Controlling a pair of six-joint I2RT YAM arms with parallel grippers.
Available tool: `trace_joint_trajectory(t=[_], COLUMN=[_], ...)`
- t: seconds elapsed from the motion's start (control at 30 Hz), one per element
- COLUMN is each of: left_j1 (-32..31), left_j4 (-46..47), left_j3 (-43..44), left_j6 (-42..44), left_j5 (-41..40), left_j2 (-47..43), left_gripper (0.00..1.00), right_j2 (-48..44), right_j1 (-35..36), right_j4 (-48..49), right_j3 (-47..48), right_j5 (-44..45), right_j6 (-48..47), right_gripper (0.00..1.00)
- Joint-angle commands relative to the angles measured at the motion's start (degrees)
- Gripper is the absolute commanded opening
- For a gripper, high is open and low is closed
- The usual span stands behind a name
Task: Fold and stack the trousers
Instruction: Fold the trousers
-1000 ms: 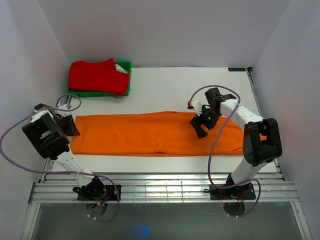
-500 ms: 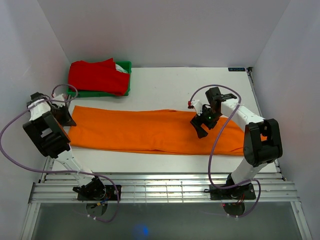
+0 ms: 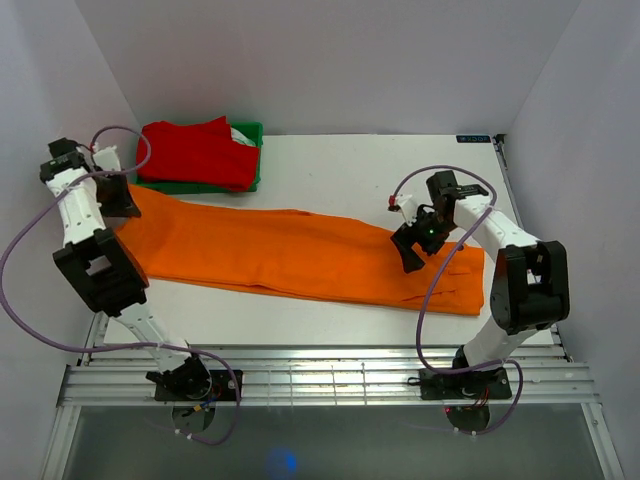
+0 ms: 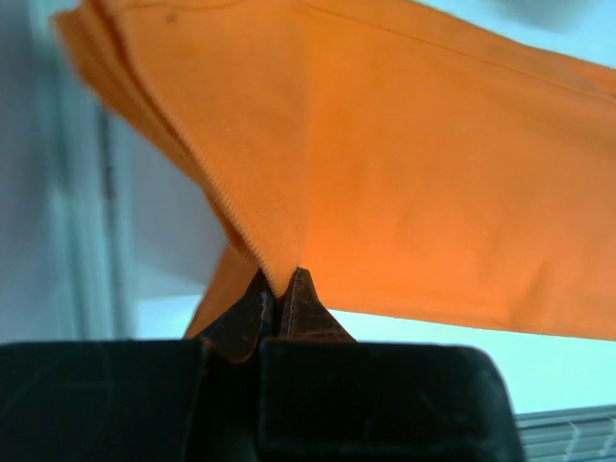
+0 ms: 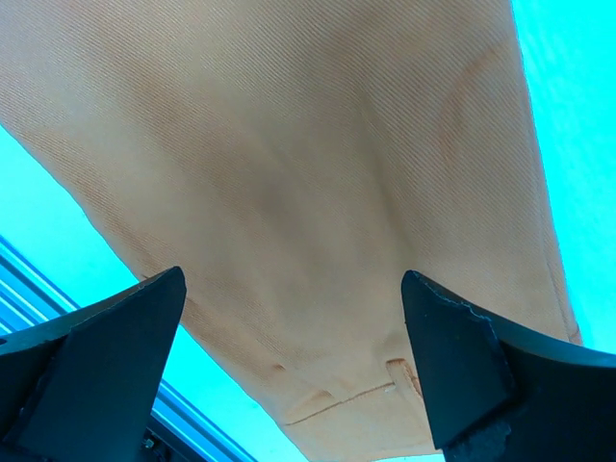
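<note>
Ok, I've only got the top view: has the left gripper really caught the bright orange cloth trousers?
Observer: Yes; the left wrist view shows the left gripper with jaws shut on a pinched fold of the bright orange cloth trousers.
Operator: And the right gripper?
Observer: Its wrist view shows jaws wide open over the cloth, nothing pinched.
Operator: What's under it?
Observer: A small stitched loop on the cloth.

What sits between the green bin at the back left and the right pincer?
In the top view, bare white tabletop, then the bright orange cloth trousers under the right pincer; nothing else between it and the green rectangular bin.
</note>
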Motion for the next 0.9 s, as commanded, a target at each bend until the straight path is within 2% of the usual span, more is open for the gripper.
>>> trace_joint_trajectory(t=[0.0, 0.07, 0.1, 0.27, 0.3, 0.4, 0.57, 0.77, 0.87], left_j1=[-9.44, -13.33, -17.44, -26.87, -29.58, -35.75, -45.49, -53.68, -55.36], left_j4=[-3.11, -2.41, -1.71, 3.21, 5.66, 11.28, 19.73, 27.82, 31.95], left_j3=[-3.36, -5.39, -7.05, -10.67, -11.2, -14.35, -19.09, -23.59, -25.96], left_j6=[-6.64, -11.3, -12.88, -24.56, -25.98, -31.43, -36.79, -44.7, -49.01], left_j5=[4.91, 6.92, 7.19, 9.13, 8.87, 8.43, 7.81, 4.31, 2.98], left_j2=[-7.79, -9.11, -10.08, -10.79, -10.88, -10.79, -10.26, -8.95, -8.07], left_gripper=[0.0, 0.0, 0.0, 0.0, 0.0, 0.0, 0.0, 0.0, 0.0], right_j2=[-2.83, -3.27, -3.27, -3.44, -3.36, -3.09, -2.57, -1.16, -1.07], right_j1=[-3.25, -4.93, -6.59, -11.44, -14.4, -17.58, -20.84, -26.81, -28.75], right_j4=[-2.42, -3.04, -3.82, -6.11, -6.55, -7.78, -9.01, -12.35, -13.32], right_j3=[2.39, 3.0, 3.27, 4.59, 4.77, 5.47, 6.7, 8.54, 8.46], right_j5=[-2.63, -3.42, -3.86, -4.66, -4.66, -4.48, -3.6, -5.18, -5.01], right_j6=[-1.64, -2.43, -2.69, -5.15, -5.59, -7.0, -8.49, -10.25, -10.6], right_gripper=[0.98, 0.98, 0.98, 0.98, 0.97, 0.97, 0.96, 0.94, 0.93])
